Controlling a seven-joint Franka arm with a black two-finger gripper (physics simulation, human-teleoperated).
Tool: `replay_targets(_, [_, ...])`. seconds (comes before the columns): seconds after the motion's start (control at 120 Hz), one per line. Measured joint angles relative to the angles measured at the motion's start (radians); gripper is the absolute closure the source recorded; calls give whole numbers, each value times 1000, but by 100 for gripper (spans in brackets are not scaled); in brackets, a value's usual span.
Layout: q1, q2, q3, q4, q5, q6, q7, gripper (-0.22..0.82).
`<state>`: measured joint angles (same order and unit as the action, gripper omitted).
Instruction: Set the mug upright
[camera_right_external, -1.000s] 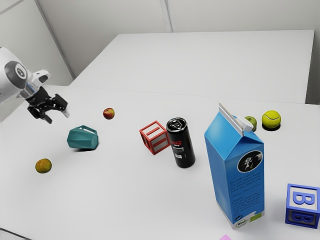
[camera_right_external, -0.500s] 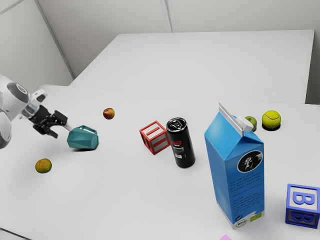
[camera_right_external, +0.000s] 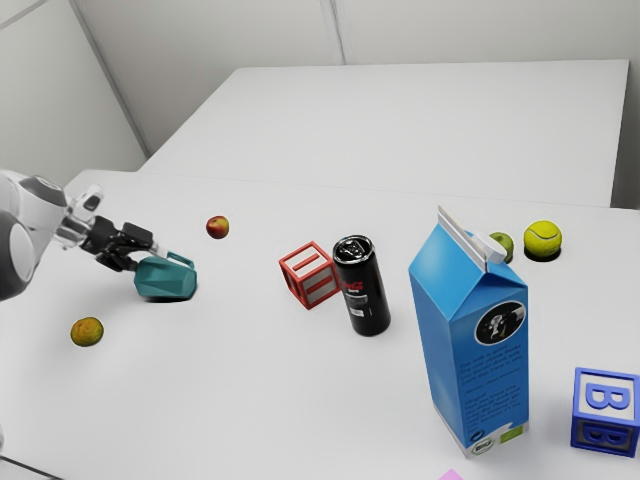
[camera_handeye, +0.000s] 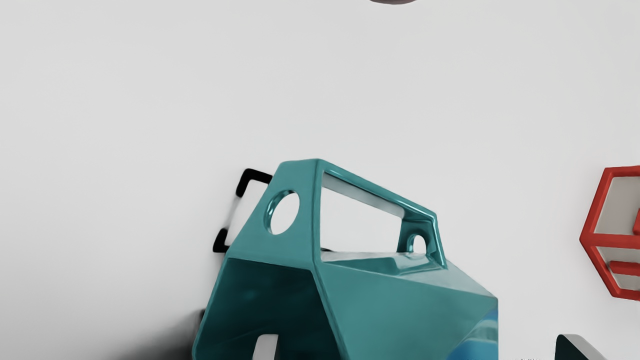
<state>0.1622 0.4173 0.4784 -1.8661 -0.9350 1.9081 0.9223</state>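
The gripper (camera_right_external: 150, 260) has moved closer — now right at the mug (camera_right_external: 168, 281).

- Blue cube block with white faces (camera_right_external: 578, 412): a blue letter "B" (camera_right_external: 607, 396) reads on the upper face, another on the side below.
- Tall blue carton with a white cap (camera_right_external: 450, 350): black oval label (camera_right_external: 500, 324), lines of dark print under it, small marks near the base, all too small to read.
- Slim black can (camera_right_external: 373, 318): red lettering (camera_right_external: 353, 286), not legible.
- Red-framed white cube block (camera_right_external: 310, 275): red raised character, unclear which.
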Motion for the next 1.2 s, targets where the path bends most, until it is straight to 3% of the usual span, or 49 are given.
replay_targets(0.458, [1, 24, 0, -19, -98, -87, 84, 2])
replay_targets(0.917, [-6, 19, 0, -14, -103, -103, 123, 61])
replay_targets(1.2, [-36, -45, -1, -17, -89, -90, 133, 72])
